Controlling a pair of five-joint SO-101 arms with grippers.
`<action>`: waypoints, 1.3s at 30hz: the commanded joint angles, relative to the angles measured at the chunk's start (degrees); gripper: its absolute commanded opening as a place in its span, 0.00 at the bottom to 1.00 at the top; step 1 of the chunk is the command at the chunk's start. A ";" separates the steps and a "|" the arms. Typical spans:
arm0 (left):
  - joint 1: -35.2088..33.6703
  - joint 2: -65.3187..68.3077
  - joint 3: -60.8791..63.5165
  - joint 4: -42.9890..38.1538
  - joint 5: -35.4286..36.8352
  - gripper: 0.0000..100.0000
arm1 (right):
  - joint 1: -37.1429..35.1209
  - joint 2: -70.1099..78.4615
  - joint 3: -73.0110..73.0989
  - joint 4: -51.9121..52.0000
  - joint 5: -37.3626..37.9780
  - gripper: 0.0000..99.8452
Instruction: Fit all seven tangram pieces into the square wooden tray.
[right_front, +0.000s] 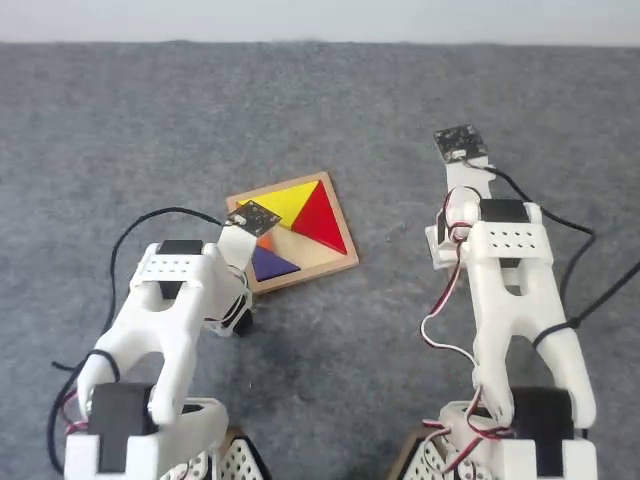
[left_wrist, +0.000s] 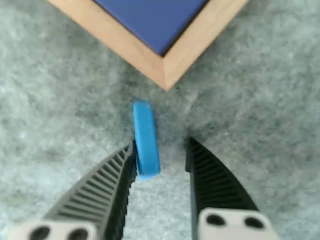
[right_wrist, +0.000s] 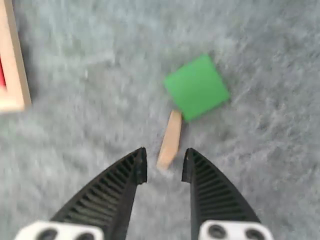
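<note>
The square wooden tray (right_front: 343, 262) lies mid-table and holds a yellow piece (right_front: 285, 200), a red piece (right_front: 320, 220) and a dark blue piece (right_front: 270, 263). A bit of orange shows beside them. Off the tray's corner (left_wrist: 165, 75), a light blue piece (left_wrist: 146, 140) stands on edge on the cloth. My left gripper (left_wrist: 161, 145) is open around it; the piece rests against one finger, with a gap to the other. On the right, a green square (right_wrist: 196, 87) lies flat. A tan piece (right_wrist: 170, 140) stands on edge next to it, between the tips of my open right gripper (right_wrist: 165, 152).
Grey cloth (right_front: 400, 110) covers the whole table. The left arm (right_front: 170, 300) hangs over the tray's near left corner, and the right arm (right_front: 510, 270) stands to the tray's right. A tray edge (right_wrist: 12, 65) shows off to one side of the right gripper.
</note>
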 joint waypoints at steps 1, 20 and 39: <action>-3.16 -2.02 -1.10 -1.14 1.67 0.15 | 0.40 -0.04 -3.78 0.84 3.34 0.13; -4.31 -1.76 -0.84 -1.32 1.23 0.15 | -0.22 13.05 -9.49 4.97 2.90 0.15; -4.31 -2.20 -0.04 -1.76 1.23 0.15 | 0.66 18.51 -25.58 17.27 18.81 0.01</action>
